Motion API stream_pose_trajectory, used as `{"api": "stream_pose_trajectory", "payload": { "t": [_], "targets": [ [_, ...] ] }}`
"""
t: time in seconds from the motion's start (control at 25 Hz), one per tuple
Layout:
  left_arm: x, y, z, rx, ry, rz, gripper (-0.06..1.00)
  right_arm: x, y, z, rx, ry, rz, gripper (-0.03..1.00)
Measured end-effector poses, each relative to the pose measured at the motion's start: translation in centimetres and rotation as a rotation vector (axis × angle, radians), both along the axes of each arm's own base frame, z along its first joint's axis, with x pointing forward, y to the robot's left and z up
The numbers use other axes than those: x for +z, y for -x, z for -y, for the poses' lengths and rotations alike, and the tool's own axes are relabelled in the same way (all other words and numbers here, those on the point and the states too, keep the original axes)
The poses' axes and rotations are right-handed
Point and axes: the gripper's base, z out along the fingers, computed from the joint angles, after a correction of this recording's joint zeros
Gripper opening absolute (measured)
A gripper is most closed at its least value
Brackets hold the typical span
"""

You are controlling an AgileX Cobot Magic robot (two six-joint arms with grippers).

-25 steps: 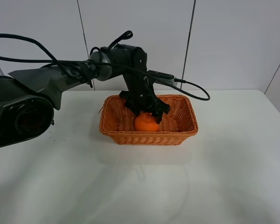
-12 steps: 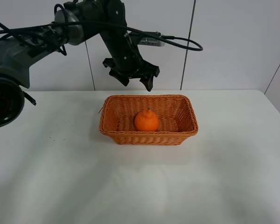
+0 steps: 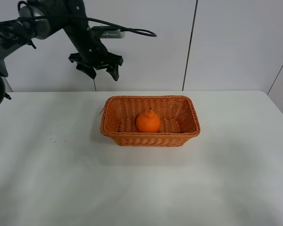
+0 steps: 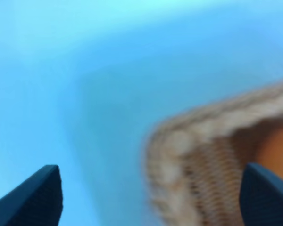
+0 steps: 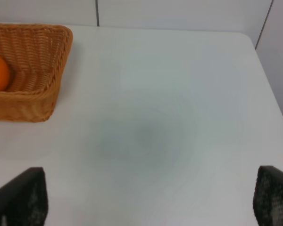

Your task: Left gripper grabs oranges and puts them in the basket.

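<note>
Lifting and swinging the left gripper (image 3: pixel 104 74) leftward, well clear of the basket (image 3: pixel 132 98), jaws spread apart and empty; leaving the orange (image 3: pixel 148 121) sitting inside it, apparently finishing the task

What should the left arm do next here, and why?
Probably pull the left gripper back to a rest pose. The orange already sits inside the basket, the gripper hangs open and empty, high and clear of the basket, and no other orange shows on the table.
</note>
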Motion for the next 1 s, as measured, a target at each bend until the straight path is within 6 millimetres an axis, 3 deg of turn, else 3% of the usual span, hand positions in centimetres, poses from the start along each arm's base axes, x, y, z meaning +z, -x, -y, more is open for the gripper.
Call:
{"api": "stream_pose_trajectory", "payload": {
  "t": [0.24,0.4,0.68,1.0],
  "targets": [
    [0.1,-1.9,-9.0,0.177,-0.005,0.022,0.87,0.0,0.0,0.0,0.0,0.0,0.0,0.69],
    [0.1,-2.0,-12.5,0.246,-0.007,0.018,0.87,0.0,0.0,0.0,0.0,0.0,0.0,0.69],
    [0.3,-0.6,-12.6,0.249,-0.008,-0.046,0.85,0.0,0.0,0.0,0.0,0.0,0.0,0.69],
    [6.5,5.2,-12.7,0.247,-0.004,-0.033,0.85,0.0,0.0,0.0,0.0,0.0,0.0,0.69]
  ]
}}
